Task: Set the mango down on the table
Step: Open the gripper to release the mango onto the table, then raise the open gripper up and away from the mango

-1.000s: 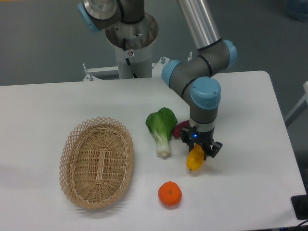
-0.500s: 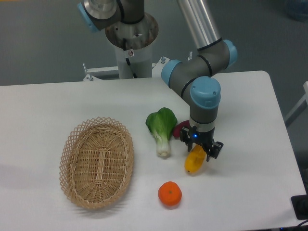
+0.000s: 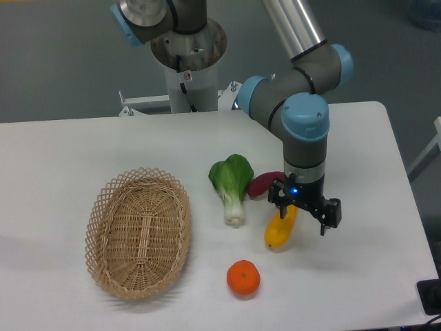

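Table (image 3: 83, 145): white, holds everything
Mango (image 3: 278, 231): lying flat, top end behind gripper
Gripper (image 3: 306, 212): spread open, holding nothing

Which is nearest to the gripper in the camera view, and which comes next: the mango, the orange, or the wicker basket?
From the gripper:
1. mango, just below-left of it on the table.
2. orange, further down toward the front edge.
3. wicker basket, far across on the left.
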Available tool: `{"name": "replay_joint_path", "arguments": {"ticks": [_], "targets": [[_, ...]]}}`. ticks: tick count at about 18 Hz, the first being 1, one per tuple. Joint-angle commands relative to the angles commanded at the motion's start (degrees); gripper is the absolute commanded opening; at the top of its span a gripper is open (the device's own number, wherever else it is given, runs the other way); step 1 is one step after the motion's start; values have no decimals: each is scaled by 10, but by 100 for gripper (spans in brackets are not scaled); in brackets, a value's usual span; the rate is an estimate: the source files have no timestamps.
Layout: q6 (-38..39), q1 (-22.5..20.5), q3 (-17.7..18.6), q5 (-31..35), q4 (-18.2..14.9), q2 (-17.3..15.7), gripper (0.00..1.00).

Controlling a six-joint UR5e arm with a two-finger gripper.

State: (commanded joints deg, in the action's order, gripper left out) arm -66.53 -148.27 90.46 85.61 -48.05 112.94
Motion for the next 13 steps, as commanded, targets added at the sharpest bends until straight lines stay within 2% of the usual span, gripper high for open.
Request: {"name": "replay_joint_path", "arguments": {"ticks": [3,10,13], "targets": [[-29,-4,-33,-1,-64,-2,100],[-109,-47,-35,-40,-120,-35,100],[-161,-68,-35,-40,-164,-47,100]]}}
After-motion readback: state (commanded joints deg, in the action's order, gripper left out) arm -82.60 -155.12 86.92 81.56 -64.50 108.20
